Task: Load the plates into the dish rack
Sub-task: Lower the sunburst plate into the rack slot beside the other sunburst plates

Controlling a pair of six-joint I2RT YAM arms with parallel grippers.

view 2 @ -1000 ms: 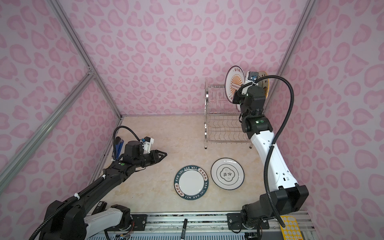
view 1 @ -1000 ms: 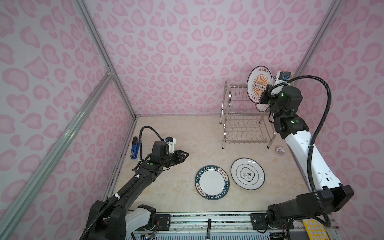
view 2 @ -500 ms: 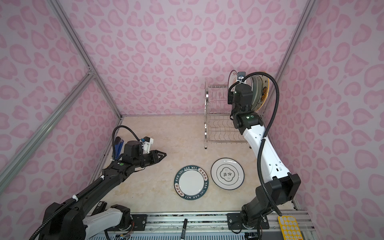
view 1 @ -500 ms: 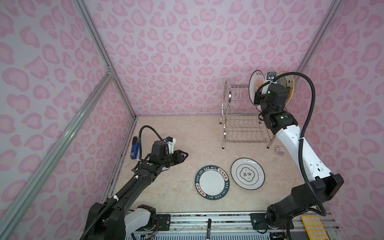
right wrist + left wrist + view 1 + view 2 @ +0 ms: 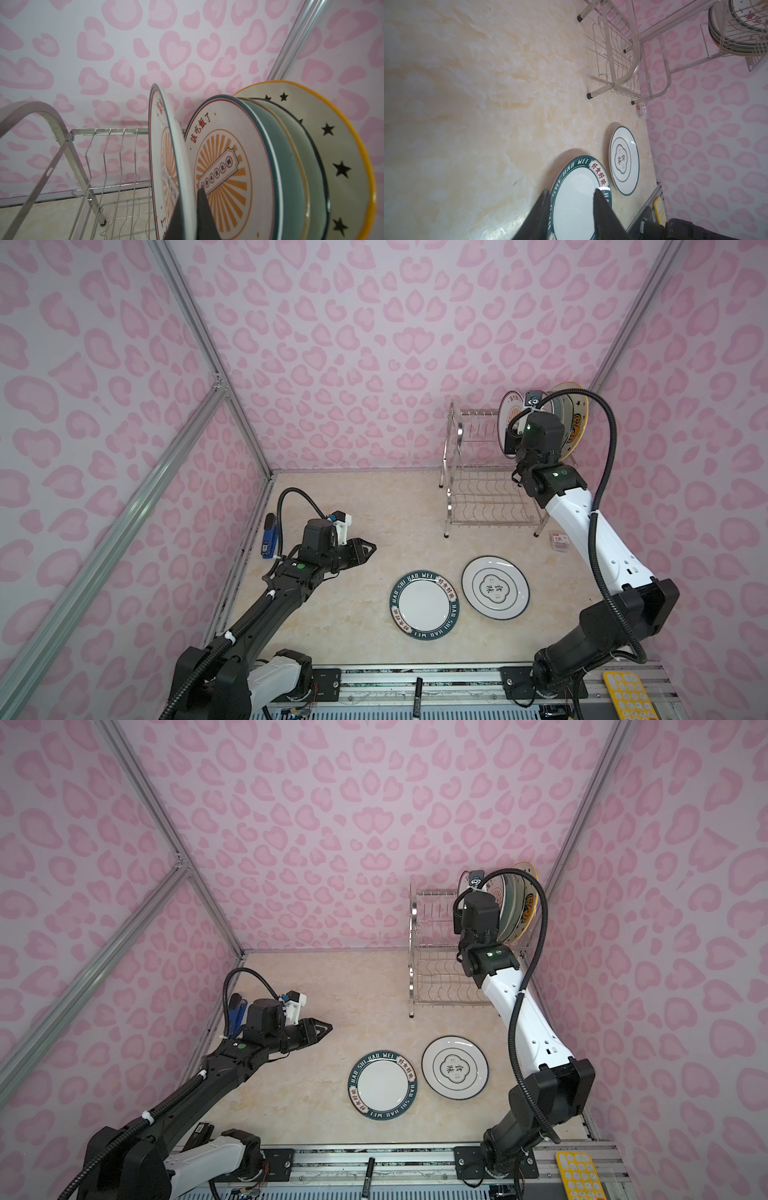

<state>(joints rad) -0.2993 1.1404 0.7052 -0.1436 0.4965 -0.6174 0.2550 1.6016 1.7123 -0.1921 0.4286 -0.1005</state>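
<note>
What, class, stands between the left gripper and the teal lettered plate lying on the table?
Nothing visible. The left gripper hangs open above the tabletop, and the teal lettered plate lies flat ahead of it, with only the white emblem plate on its far side.

Your tabletop [image 5: 374,506] is cream marble and the walls [image 5: 374,344] carry pink blotches. The teal plate [image 5: 424,604] has a white centre and lettered rim. The white plate [image 5: 495,587] has dark rings. The sunburst plate [image 5: 164,149] and its twin [image 5: 224,158] show orange rays. The star plate [image 5: 336,149] is cream with black stars and an orange rim. The rack [image 5: 35,105] is chrome.
</note>
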